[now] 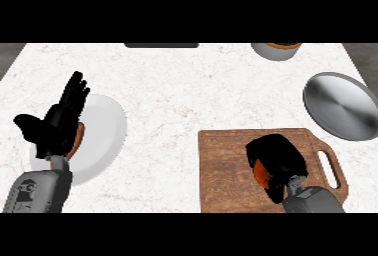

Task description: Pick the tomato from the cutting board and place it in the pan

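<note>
A brown wooden cutting board [225, 170] with a handle slot lies at the lower right of the counter. Over it my right hand [279, 157] curls round the orange-red tomato [260, 173], of which only a sliver shows at the hand's left side. The grey round pan [341, 105] sits at the right edge, above the board and apart from the hand. My left hand [57, 122] rests open at the left, fingers up, over a white plate.
A white plate [103, 137] lies at the left under my left hand, with something brown [79, 137] showing beside the hand. A grey cup with brown contents [277, 50] stands at the top right. A dark object [161, 45] lies at the top edge.
</note>
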`<state>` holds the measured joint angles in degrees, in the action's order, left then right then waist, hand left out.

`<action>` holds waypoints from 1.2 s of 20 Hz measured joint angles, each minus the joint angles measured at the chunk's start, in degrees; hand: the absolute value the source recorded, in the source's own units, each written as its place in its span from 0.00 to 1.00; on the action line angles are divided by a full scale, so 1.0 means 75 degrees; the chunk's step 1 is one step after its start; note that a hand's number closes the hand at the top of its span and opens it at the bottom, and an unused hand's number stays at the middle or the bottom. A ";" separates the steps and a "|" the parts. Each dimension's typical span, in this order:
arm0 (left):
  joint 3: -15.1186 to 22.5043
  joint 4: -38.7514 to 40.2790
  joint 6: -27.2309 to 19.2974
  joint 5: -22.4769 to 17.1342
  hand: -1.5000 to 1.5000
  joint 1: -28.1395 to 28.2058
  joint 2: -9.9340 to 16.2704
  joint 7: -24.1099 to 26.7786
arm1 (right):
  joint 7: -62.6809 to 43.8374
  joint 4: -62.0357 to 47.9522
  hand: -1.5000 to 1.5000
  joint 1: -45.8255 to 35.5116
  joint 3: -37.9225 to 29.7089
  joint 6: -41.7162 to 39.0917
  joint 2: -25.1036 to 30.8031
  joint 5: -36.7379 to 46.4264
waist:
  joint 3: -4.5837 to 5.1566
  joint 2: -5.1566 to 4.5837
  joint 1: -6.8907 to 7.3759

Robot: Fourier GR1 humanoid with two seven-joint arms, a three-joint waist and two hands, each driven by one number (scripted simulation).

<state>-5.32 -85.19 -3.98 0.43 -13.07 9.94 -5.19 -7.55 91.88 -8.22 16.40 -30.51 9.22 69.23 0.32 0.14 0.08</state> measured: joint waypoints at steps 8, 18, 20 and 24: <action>-0.0014 0.0059 0.0046 -0.0017 0.50 0.0026 -0.0014 0.0095 | -0.3160 0.0549 1.00 -0.0306 0.0462 0.1101 -0.1024 -0.0416 | -0.0027 0.0001 0.0010; -0.0080 0.0096 0.0080 -0.0039 0.50 0.0070 -0.0003 0.0111 | -0.4411 0.2088 1.00 -0.1257 0.0157 0.2257 -0.1097 0.0082 | -0.0038 -0.0002 -0.0018; -0.0048 0.0031 0.0044 0.0008 0.50 0.0127 -0.0032 0.0101 | -0.4394 0.2416 1.00 -0.1258 -0.0188 0.2374 -0.1039 -0.0043 | -0.0041 -0.0005 -0.0026; -0.0081 0.0083 0.0100 0.0009 0.50 0.0068 0.0026 0.0114 | -0.4153 0.2377 1.00 -0.1644 -0.1299 0.2813 -0.1022 -0.0719 | -0.0046 -0.0022 -0.0009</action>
<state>-5.93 -84.57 -3.23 0.50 -12.56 10.13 -4.34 -38.70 109.72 -20.55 6.65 -9.42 1.56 63.84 -0.02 -0.02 0.01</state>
